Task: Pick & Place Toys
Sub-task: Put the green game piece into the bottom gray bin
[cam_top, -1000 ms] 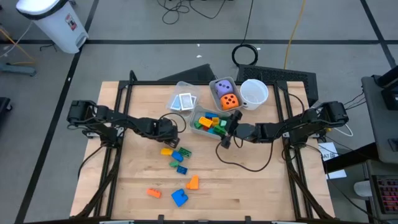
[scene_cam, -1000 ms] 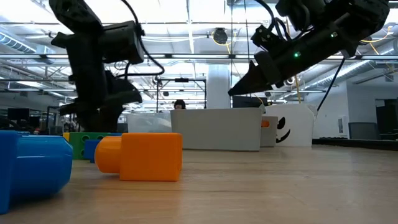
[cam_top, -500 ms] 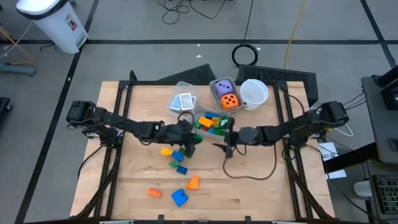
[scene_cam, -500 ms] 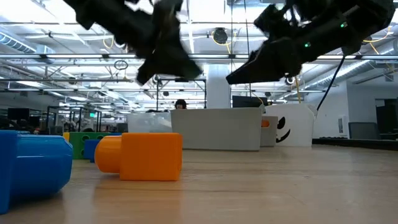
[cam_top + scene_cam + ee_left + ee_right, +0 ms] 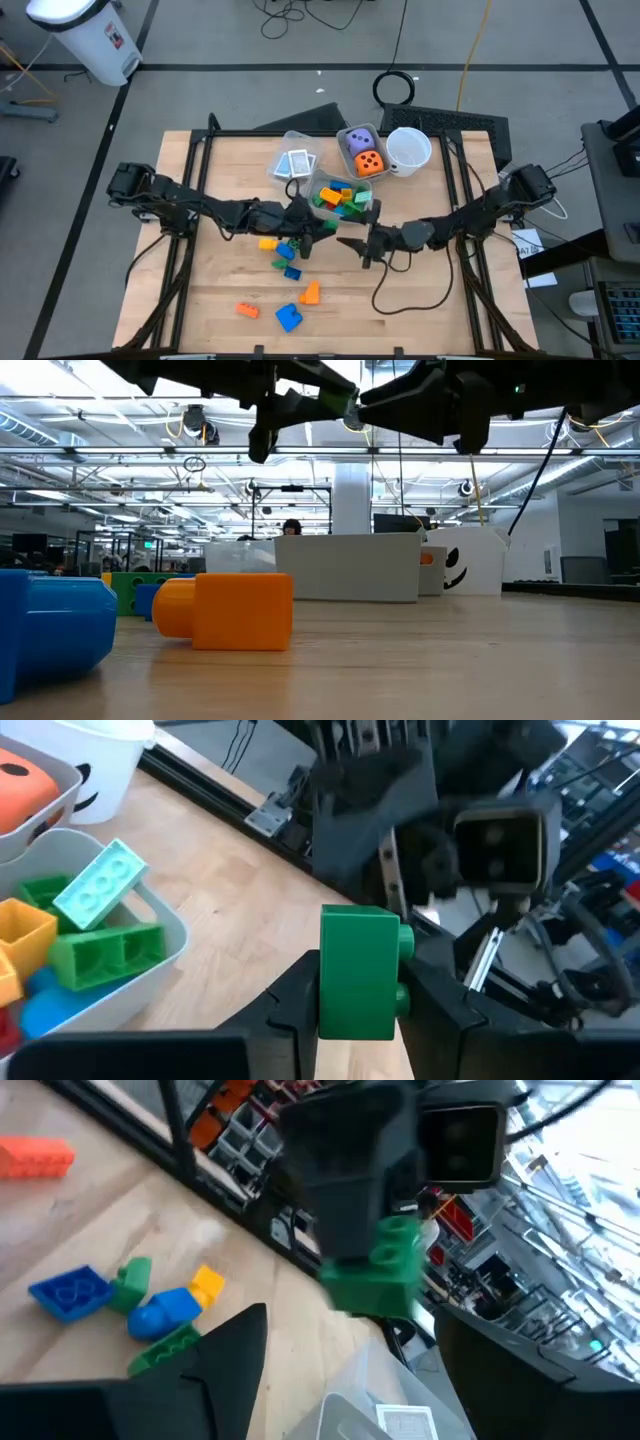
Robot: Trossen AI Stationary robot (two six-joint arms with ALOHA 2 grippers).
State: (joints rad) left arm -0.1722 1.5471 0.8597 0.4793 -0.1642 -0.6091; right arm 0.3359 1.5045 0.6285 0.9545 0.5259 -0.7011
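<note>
While the left gripper (image 5: 360, 1010) clamps one green block (image 5: 360, 970) between its fingers, it hangs above the table (image 5: 420, 290) just beside the block bin (image 5: 322, 185), on the side nearer the loose pieces. Facing it from close by, the right gripper (image 5: 350, 243) stands with fingers (image 5: 225, 1350) apart, holding nothing.

That bin holds a heap of green, yellow, orange and blue blocks (image 5: 340, 197). Behind it stand two more bins: one (image 5: 285, 150) with two white cards (image 5: 294, 164), one (image 5: 345, 133) with two dice, purple (image 5: 359, 142) and orange (image 5: 370, 162). One white cup (image 5: 408, 150) sits beside the dice.

Loose on the wood lie one yellow block (image 5: 267, 243), a small cluster of blue and green ones (image 5: 290, 258), two orange blocks (image 5: 247, 310), (image 5: 310, 293), and one larger blue block (image 5: 289, 318).
</note>
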